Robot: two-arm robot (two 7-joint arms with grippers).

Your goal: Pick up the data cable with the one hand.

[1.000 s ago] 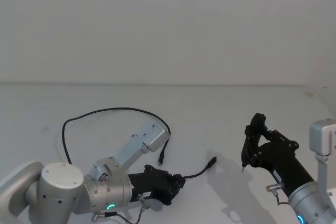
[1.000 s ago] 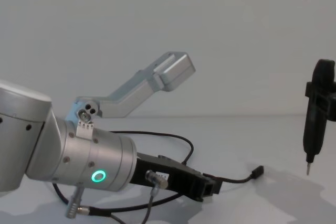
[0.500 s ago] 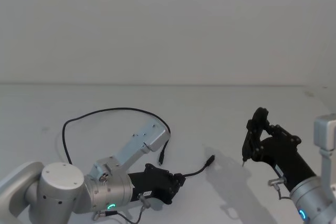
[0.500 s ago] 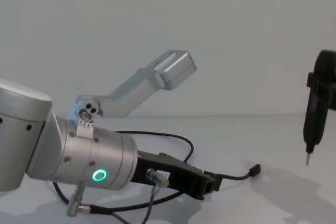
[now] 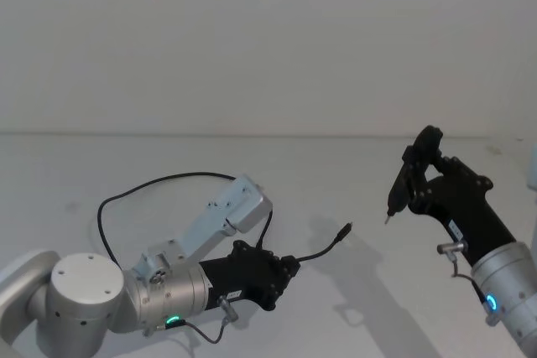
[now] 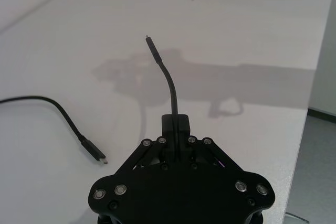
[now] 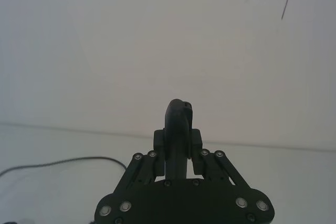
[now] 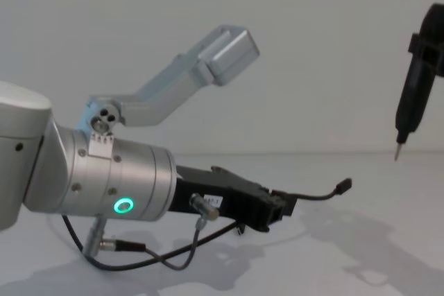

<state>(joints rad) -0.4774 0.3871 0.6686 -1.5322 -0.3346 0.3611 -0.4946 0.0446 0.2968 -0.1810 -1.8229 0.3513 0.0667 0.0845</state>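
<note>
Inspecting your left gripper (image 5: 289, 264): jaws closed on the data cable (image 6: 170, 85) just behind one plug, which juts forward clear of the table (image 5: 101, 161). The remainder loops on the surface behind. Your right gripper (image 5: 417, 180) clasps a slim black tool (image 8: 411, 95), raised, well apart.

Black data cable (image 6: 170, 88) clamped in left hand (image 6: 175, 124), plug end jutting forward.
</note>
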